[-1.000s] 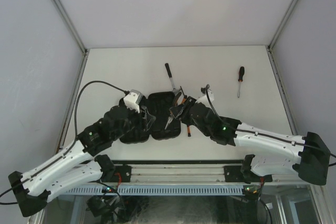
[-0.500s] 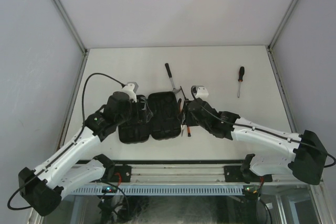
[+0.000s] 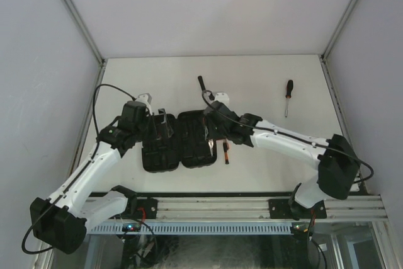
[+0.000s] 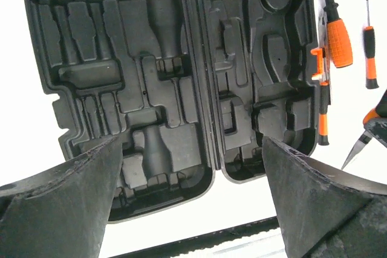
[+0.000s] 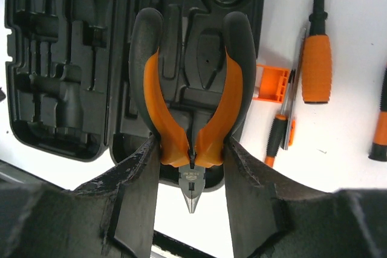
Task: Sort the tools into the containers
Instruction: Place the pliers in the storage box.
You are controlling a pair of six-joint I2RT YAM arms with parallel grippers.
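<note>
The black tool case (image 3: 189, 149) lies open in two halves, all slots bare in the left wrist view (image 4: 151, 70). My right gripper (image 3: 208, 137) is shut on the orange-handled pliers (image 5: 192, 104) and holds them above the case's right half (image 5: 181, 46), nose toward the table's near edge. My left gripper (image 4: 187, 209) is open and empty above the case's far edge, over the left half (image 3: 162, 127). An orange-handled screwdriver (image 5: 315, 67) and slim black-and-orange screwdrivers (image 5: 275, 140) lie just right of the case's orange latch (image 5: 271, 83).
A black-handled screwdriver (image 3: 288, 96) lies alone at the far right. A black handle (image 3: 201, 82) sticks out beyond my right arm; the rest of that tool is hidden. The white table (image 3: 151, 80) ends in a black rail (image 3: 208, 194) at the near edge.
My right gripper has turned and come lower, holding the pliers over the case's right half. My left arm has drawn back to the left, uncovering the left half.
</note>
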